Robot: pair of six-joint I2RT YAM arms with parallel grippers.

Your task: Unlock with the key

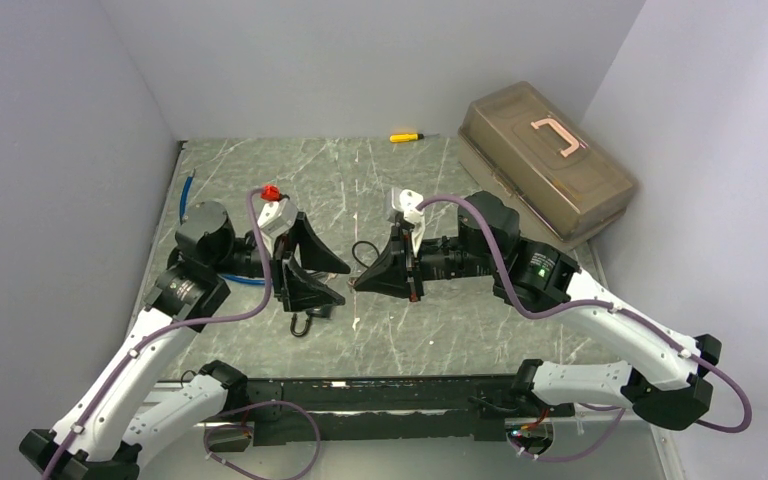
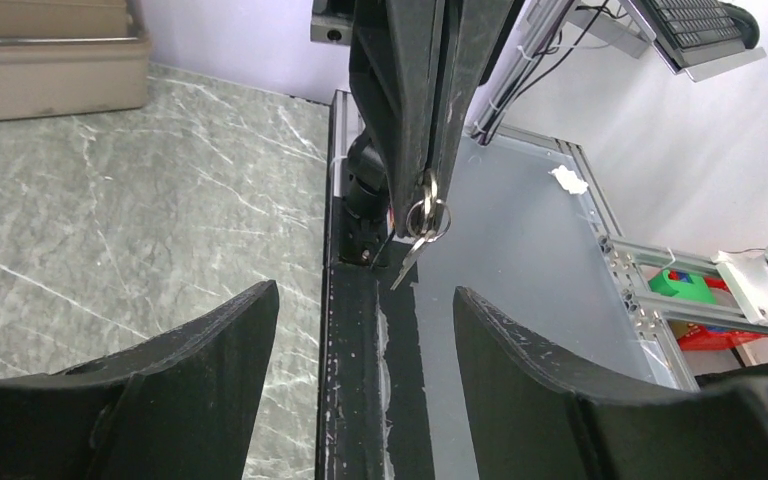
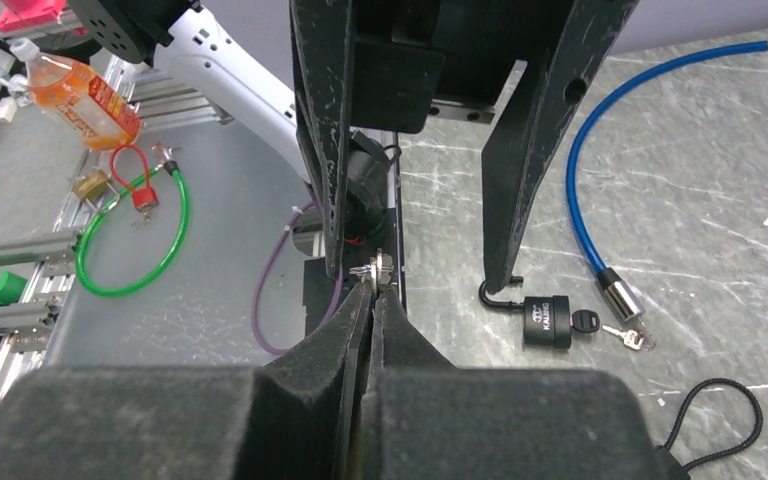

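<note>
My right gripper is shut on a small key ring, with silver keys hanging from its tips in the left wrist view. In the top view it points left, tips close to my left gripper. My left gripper is open and empty, its jaws wide apart and facing the right gripper. A black padlock lies on the table below the left gripper's fingers, with a black-headed key in its end and a small silver key beside it. The padlock also shows in the top view.
A blue cable with a metal end lies near the padlock. A black cord loop lies nearby. A brown toolbox stands at the back right and a yellow screwdriver at the back. A green cable lock lies off the table.
</note>
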